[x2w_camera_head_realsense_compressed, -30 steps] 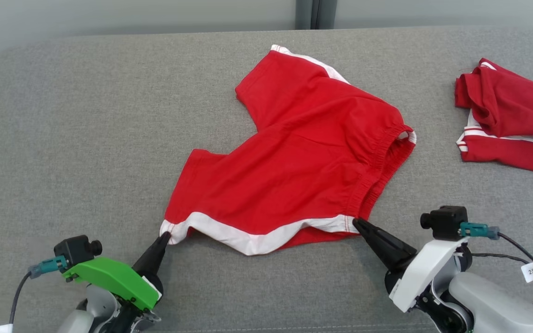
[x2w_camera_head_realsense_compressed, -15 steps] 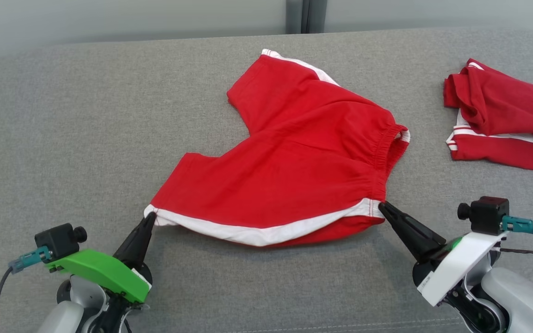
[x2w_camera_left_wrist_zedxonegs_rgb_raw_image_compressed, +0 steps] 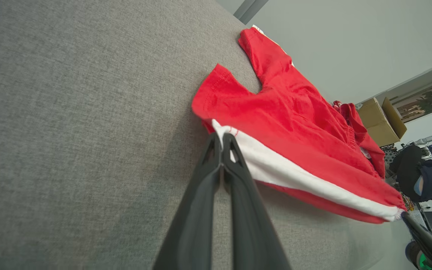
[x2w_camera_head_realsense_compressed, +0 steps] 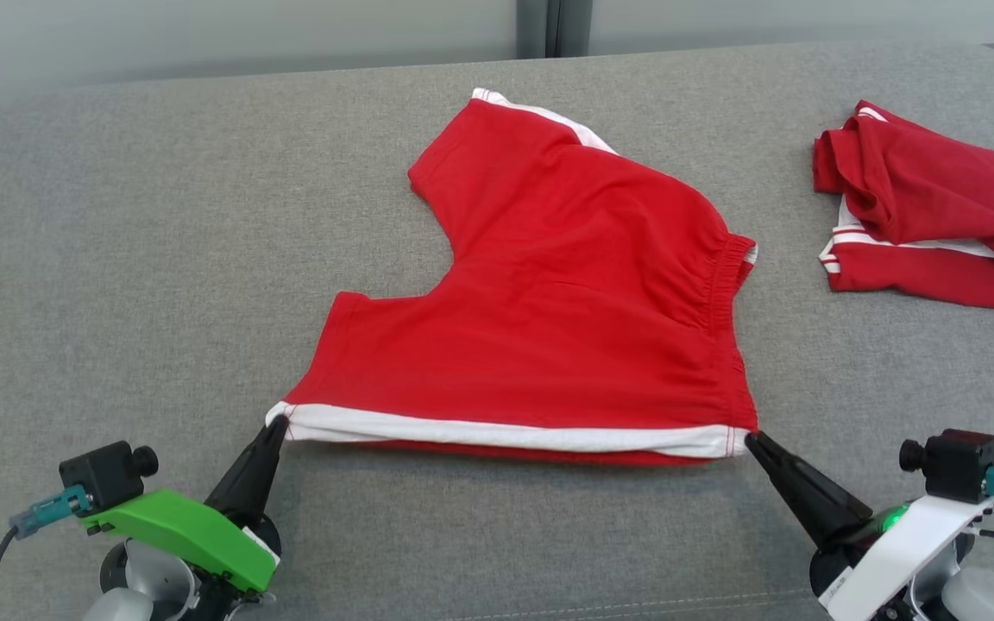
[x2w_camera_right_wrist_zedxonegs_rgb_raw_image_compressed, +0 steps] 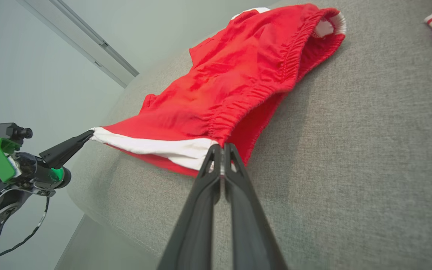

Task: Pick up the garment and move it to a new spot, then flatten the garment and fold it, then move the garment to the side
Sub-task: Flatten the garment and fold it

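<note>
Pulled apart since a second ago, left gripper (x2w_camera_head_realsense_compressed: pixel 277 424) and right gripper (x2w_camera_head_realsense_compressed: pixel 751 438) each pinch a near corner of the red shorts (x2w_camera_head_realsense_compressed: pixel 549 319), now taut mid grey cushion (x2w_camera_head_realsense_compressed: pixel 117 259); more tension could slip a pinch

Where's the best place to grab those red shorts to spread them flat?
Grip the shorts at both ends of the white stripe along their near edge, the leg-hem corner and the waistband corner, coming in low from the robot's side. That edge lies straight and closest, so pulling its ends apart should flatten the cloth. The left gripper and right gripper pinch just there.
</note>
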Controlling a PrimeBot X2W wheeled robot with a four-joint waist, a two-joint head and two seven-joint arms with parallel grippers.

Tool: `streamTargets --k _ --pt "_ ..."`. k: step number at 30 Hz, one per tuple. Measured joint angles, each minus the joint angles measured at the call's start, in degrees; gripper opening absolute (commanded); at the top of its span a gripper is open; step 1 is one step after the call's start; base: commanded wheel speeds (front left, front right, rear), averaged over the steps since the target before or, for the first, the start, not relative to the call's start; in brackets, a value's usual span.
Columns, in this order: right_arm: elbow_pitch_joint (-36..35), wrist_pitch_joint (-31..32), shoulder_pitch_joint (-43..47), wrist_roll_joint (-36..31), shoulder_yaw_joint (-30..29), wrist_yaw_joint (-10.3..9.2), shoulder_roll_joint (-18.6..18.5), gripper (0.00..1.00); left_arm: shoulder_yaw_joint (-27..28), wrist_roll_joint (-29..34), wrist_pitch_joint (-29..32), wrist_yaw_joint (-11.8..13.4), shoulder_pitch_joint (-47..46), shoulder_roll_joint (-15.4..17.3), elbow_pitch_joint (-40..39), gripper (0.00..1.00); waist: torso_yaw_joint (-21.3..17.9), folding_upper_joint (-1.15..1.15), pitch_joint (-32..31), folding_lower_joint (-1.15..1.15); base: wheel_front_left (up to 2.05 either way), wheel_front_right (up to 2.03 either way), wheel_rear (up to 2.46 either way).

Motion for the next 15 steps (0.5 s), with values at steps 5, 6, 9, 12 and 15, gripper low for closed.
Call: streamTargets --k 5,6,9,12,15 --pt "-1.3 0.0 2.5 -0.3 1.6 0.00 -0.2 0.00 0.1 0.2 -0.2 0.9 1.3 0.2 -0.6 0.00 -0.5 0.00 0.5 0.00 0.00 0.00 0.00" --pt "-1.5 0.0 3.0 -0.7 2.2 0.00 -0.3 0.00 0.1 0.3 -0.2 1.0 1.3 0.2 -0.7 0.00 -0.6 0.00 0.6 0.00 0.00 0.00 0.00" --pt "-1.5 0.0 4.5 -1.2 2.9 0.00 -0.7 0.00 0.1 0.3 -0.2 1.5 1.4 0.2 -0.9 0.00 -0.6 0.00 0.6 0.00 0.00 0.00 0.00" --pt "-1.5 0.0 5.1 -1.7 3.3 0.00 -1.6 0.00 0.0 0.3 -0.1 1.5 2.0 0.3 -1.2 0.00 -0.6 0.00 0.7 0.00 0.00 0.00 0.00" --pt "-2.0 0.0 5.4 -2.1 1.6 0.00 -1.6 0.00 -0.1 0.4 0.1 2.0 2.7 0.6 -1.6 0.00 -0.7 0.00 0.7 0.00 0.00 0.00 0.00"
